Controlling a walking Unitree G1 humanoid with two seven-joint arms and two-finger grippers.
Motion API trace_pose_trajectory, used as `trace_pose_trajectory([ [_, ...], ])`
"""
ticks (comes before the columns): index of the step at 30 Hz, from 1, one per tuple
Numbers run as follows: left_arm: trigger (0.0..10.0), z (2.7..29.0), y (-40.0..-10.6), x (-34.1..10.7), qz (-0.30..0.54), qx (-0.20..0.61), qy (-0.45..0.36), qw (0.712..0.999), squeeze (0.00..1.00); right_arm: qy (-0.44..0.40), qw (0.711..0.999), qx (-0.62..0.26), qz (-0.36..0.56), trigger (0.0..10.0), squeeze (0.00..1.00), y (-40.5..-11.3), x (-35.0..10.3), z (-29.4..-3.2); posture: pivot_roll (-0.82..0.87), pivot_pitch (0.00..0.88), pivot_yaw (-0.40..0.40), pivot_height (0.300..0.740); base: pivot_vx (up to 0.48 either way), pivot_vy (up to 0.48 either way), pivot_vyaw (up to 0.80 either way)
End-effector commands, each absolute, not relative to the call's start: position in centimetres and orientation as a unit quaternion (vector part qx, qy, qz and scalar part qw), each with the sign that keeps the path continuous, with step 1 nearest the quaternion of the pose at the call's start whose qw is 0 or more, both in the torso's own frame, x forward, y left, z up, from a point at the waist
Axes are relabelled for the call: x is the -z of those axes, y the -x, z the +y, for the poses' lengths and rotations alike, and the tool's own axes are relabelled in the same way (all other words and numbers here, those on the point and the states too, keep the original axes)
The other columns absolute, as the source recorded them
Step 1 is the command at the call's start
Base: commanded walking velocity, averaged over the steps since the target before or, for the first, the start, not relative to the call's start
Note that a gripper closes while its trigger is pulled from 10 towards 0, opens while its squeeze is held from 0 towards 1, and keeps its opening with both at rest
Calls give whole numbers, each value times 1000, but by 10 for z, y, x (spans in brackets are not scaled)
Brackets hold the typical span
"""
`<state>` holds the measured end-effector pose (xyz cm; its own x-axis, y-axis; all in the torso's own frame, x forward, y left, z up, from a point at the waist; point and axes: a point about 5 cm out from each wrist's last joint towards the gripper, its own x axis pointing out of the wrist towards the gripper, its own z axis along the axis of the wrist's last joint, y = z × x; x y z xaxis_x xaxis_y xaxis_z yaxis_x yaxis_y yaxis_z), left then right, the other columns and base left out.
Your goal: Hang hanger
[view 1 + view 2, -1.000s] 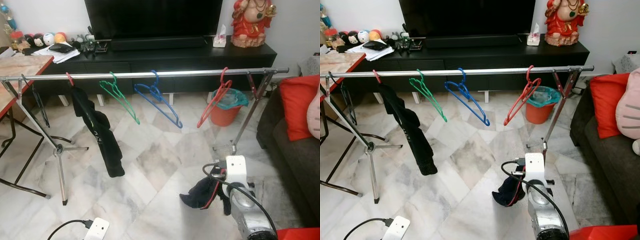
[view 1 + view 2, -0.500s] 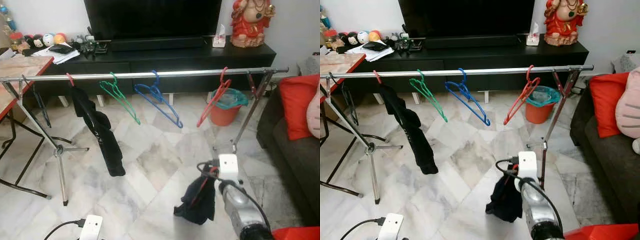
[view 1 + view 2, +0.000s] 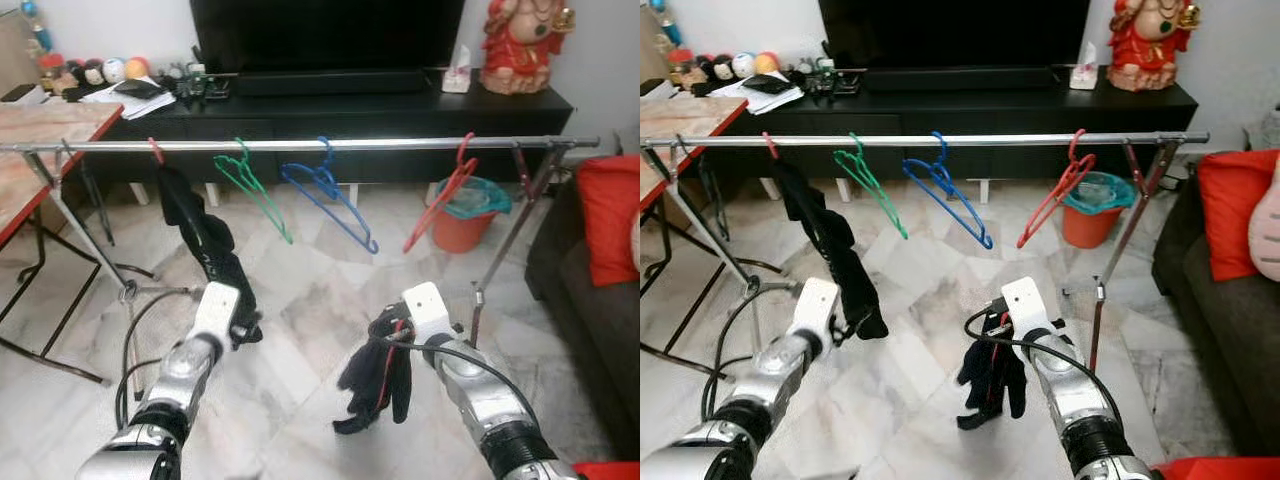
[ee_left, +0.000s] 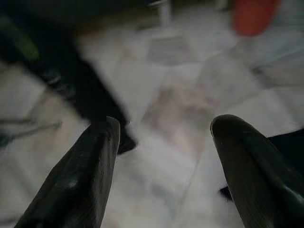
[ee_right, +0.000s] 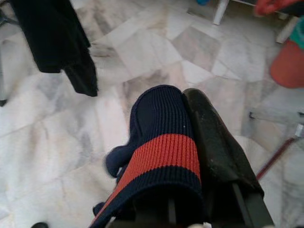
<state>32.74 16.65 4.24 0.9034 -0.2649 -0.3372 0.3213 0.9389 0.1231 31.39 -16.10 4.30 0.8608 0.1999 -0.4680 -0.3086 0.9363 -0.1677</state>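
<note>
A silver rail spans the room and carries a green hanger, a blue hanger and a red hanger. A black garment hangs from a red hook at the rail's left. My right gripper is below the rail, between the blue and red hangers. It is shut on a navy garment with a red stripe, which dangles from it. My left gripper is open and empty, close to the black garment's lower end.
A black TV console stands behind the rail. An orange bin sits under the rail's right end, beside the rack's leg. A dark sofa with a red cushion is at the right, a table at the left.
My left arm has come up into view beside the black garment. My right gripper has held the navy garment at about the same height. The camera has shifted a little.
</note>
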Motion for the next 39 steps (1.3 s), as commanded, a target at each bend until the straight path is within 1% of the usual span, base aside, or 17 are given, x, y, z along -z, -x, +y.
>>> trace_pose_trajectory([
  [1,10000,158,-318,-30,193,205,-70,957,0,120,962,-122,211,10000,0,-320,-55,-161,-184,0,55,740,0,0,0],
  [3,10000,148,-321,-36,192,257,-59,945,0,125,963,-115,210,10000,0,-323,-60,-162,-184,0,55,740,0,0,0],
  [5,10000,140,-325,-43,189,293,-46,936,0,132,962,-117,206,10000,0,-326,-67,-162,-192,0,62,740,0,0,0],
  [7,10000,132,-328,-51,187,341,-25,921,0,138,962,-121,202,10000,0,-329,-75,-160,-193,0,65,740,0,0,0],
  [12,10000,119,-330,-69,169,424,-5,890,0,158,958,-135,197,10000,0,-333,-88,-153,-198,0,80,740,0,0,0],
  [13,10000,116,-331,-76,164,448,-7,879,0,165,957,-131,197,10000,0,-334,-95,-151,-196,0,83,740,0,0,0],
  [16,10000,112,-333,-84,152,464,-6,873,0,185,955,-124,195,10000,0,-336,-104,-150,-195,0,85,740,0,0,0],
  [17,10000,108,-335,-91,142,469,1,872,353,205,952,-118,196,10000,0,-336,-108,-151,-194,0,87,740,0,0,0],
  [18,10000,107,-336,-93,137,472,4,871,353,213,950,-116,198,10000,0,-335,-110,-152,-194,0,88,740,0,0,0],
  [19,10000,106,-336,-96,134,474,5,870,757,224,948,-112,198,10000,0,-334,-111,-153,-195,0,90,740,0,0,0],
  [20,10000,104,-335,-98,132,479,9,868,1000,223,949,-106,198,10000,0,-333,-112,-153,-194,0,91,740,0,0,0],
  [21,10000,103,-334,-99,133,485,9,864,1000,214,952,-102,194,10000,0,-332,-113,-152,-196,0,95,740,0,0,0],
  [22,10000,100,-330,-99,140,502,1,853,1000,191,960,-92,183,10000,0,-331,-120,-150,-196,0,98,740,0,0,0],
  [27,10000,96,-327,-105,140,514,-3,846,1000,141,974,-88,151,10000,0,-327,-143,-139,-197,0,99,740,0,0,0],
  [33,10000,91,-322,-113,140,524,-20,840,1000,124,973,-104,165,10000,0,-324,-142,-128,-183,0,94,740,0,0,0],
  [35,10000,90,-320,-119,137,524,-23,840,1000,111,974,-114,161,10000,0,-323,-151,-120,-178,0,91,740,0,0,0],
  [39,10000,92,-316,-118,141,517,-41,843,1000,122,969,-145,159,10000,0,-320,-156,-111,-168,0,86,740,0,0,0],
])
